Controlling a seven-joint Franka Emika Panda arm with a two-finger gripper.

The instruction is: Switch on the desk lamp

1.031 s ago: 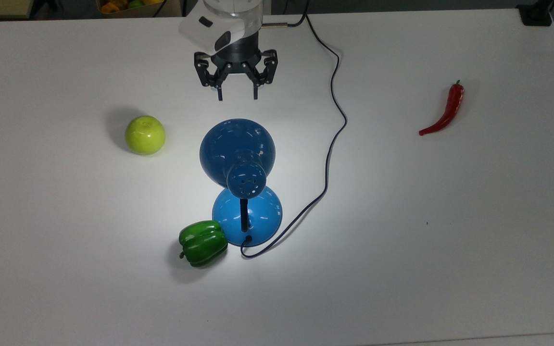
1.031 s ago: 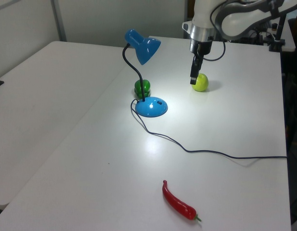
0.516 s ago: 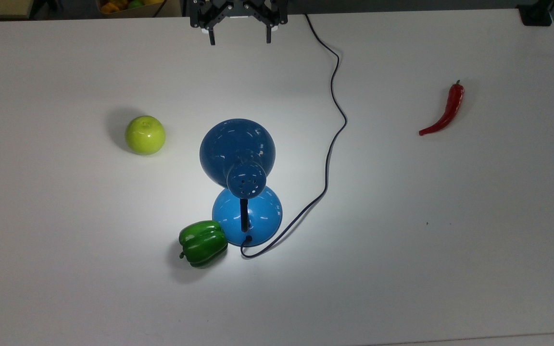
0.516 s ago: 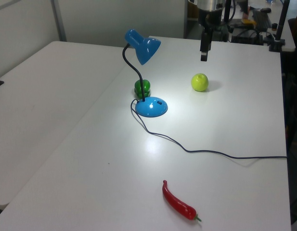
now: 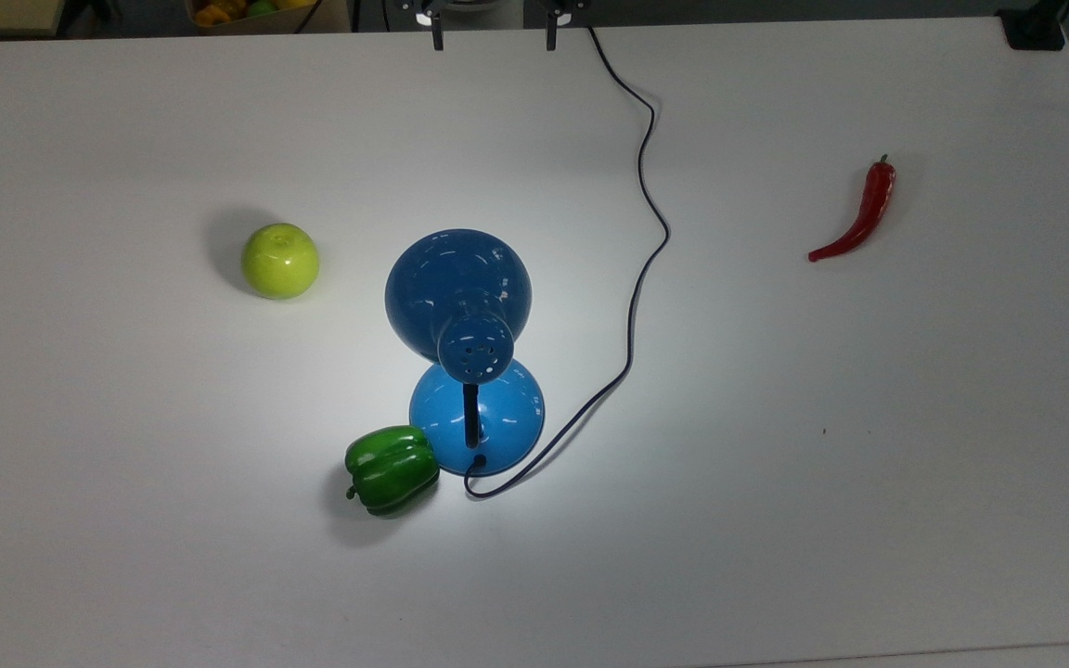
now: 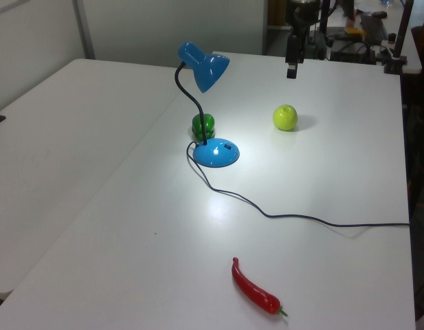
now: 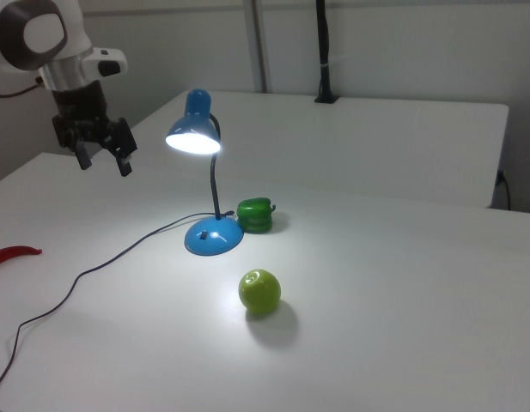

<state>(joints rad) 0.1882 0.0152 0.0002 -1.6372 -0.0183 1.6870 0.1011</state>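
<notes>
The lamp (image 5: 465,353) stands near the middle of the white table (image 5: 869,482), its round blue base (image 7: 214,238) flat on the surface and its black neck (image 6: 191,110) curving up to the blue shade (image 7: 194,130); in the right view the underside of the shade glows bright, and a pale pool of light lies on the table around the base; the thin dark cord (image 5: 638,278) runs from the base in a long wavy line toward the table's far edge in the top view; a green pepper (image 5: 391,468) sits just beside the base, on the top view's left; a green apple (image 5: 280,261) rests apart from the lamp, further toward the top view's left; a red chilli (image 5: 859,215) lies well apart on the top view's right; the gripper (image 7: 102,160) hangs in the air above the table, well clear of the lamp on the right view's left, its two fingers spread apart and holding nothing; in the top view its fingertips (image 5: 438,39) show at the upper edge.
</notes>
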